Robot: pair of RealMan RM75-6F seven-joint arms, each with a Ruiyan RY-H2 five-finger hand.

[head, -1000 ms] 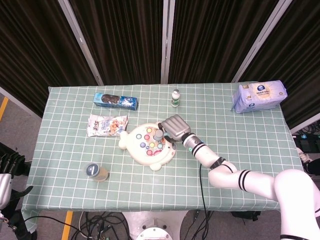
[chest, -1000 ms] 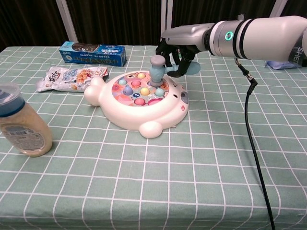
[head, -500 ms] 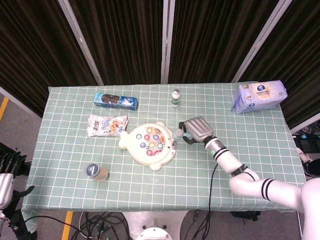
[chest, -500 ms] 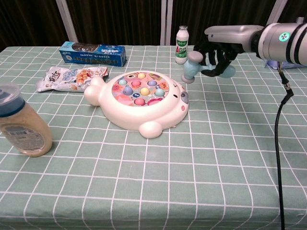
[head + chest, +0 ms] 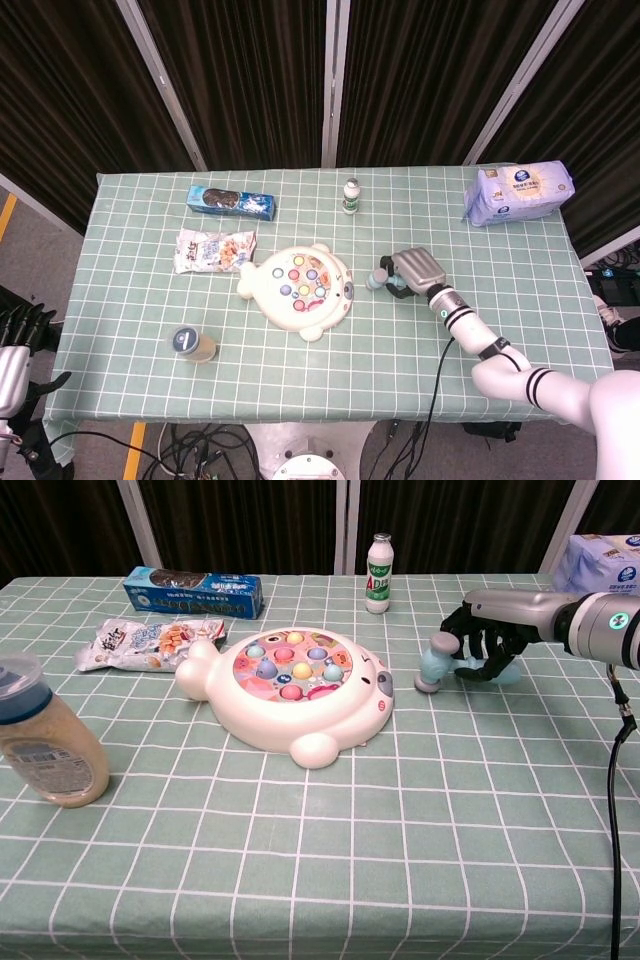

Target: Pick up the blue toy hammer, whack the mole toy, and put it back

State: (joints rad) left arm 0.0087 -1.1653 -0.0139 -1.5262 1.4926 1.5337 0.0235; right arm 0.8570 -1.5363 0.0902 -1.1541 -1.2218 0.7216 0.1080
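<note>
My right hand point(image 5: 490, 645) point(image 5: 415, 270) grips the blue toy hammer point(image 5: 440, 663) by its handle, low over the table just right of the mole toy point(image 5: 285, 685) point(image 5: 296, 288). The hammer head point(image 5: 378, 276) points left, toward the toy's right edge, a short gap away. The toy is a cream, animal-shaped board with several coloured pegs on top. At the lower left edge of the head view, off the table, my left hand point(image 5: 22, 335) shows only partly.
A small white bottle point(image 5: 378, 560) stands behind the toy. A blue box point(image 5: 195, 591) and a snack bag point(image 5: 150, 640) lie at the back left. A jar with a blue lid point(image 5: 40, 735) stands front left. A tissue pack point(image 5: 518, 192) sits at the back right.
My right hand has carried the hammer away from the mole toy's pegs, rightward and down, to just above the table beside the toy.
</note>
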